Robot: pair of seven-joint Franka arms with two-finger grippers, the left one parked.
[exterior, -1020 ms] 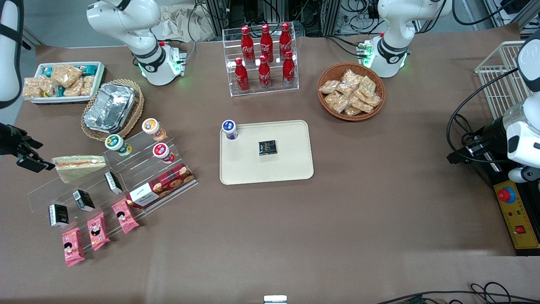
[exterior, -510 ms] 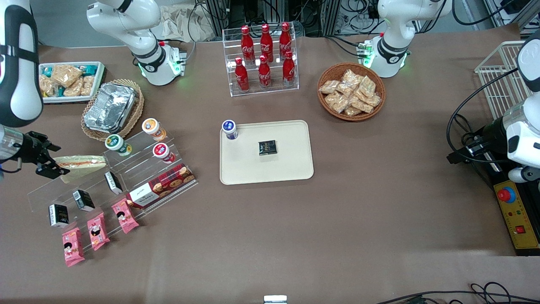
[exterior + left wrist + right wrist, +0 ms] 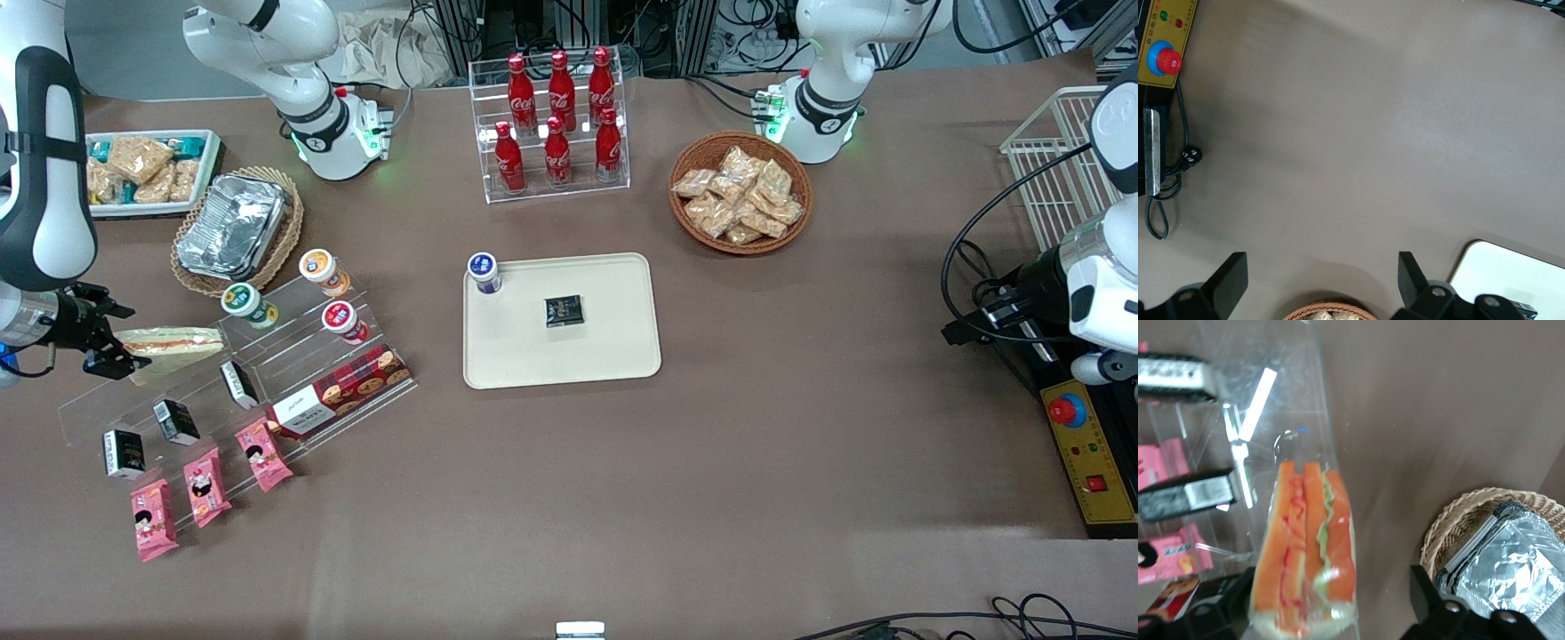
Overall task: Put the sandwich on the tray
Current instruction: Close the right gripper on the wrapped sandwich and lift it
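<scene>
The sandwich (image 3: 173, 347), a wrapped wedge of pale bread with a red-orange filling stripe, lies on the top step of a clear acrylic rack (image 3: 267, 373) toward the working arm's end of the table. My right gripper (image 3: 114, 340) is open, level with the sandwich, with one finger on each side of its outer end. In the right wrist view the sandwich (image 3: 1308, 547) lies between the two fingers of the gripper (image 3: 1331, 585), closer to one finger (image 3: 1238, 597) than to the other. The beige tray (image 3: 613, 347) lies at the table's middle.
On the tray stand a blue-lidded cup (image 3: 484, 271) and a black packet (image 3: 563, 310). The rack also holds cups (image 3: 342, 322), black packets (image 3: 176, 421), a biscuit box (image 3: 342, 391) and pink packets (image 3: 203, 487). A foil container in a wicker basket (image 3: 236, 227) stands just farther from the camera than the sandwich.
My right arm has swung in from the table's edge toward the sandwich. The gripper, apart from it one second ago, now has its fingers around its outer end. The sandwich has not moved.
</scene>
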